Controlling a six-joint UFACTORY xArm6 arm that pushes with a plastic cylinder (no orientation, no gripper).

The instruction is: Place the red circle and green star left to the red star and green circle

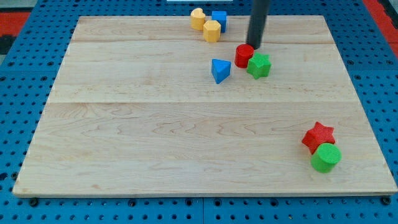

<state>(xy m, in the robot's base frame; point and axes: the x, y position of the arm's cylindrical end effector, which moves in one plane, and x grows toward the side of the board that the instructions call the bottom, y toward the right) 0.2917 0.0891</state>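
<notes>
The red circle (244, 55) and the green star (259, 65) sit touching each other right of the board's top middle. My tip (255, 47) stands just above them in the view, at the red circle's upper right edge. The red star (318, 136) and the green circle (326, 157) sit touching each other near the board's bottom right corner, far below and to the right of the first pair.
A blue triangle (219, 70) lies just left of the red circle. A yellow heart (198, 18), a yellow hexagon (212, 30) and a blue cube (219, 19) cluster at the board's top edge. The wooden board (137, 137) lies on a blue pegboard.
</notes>
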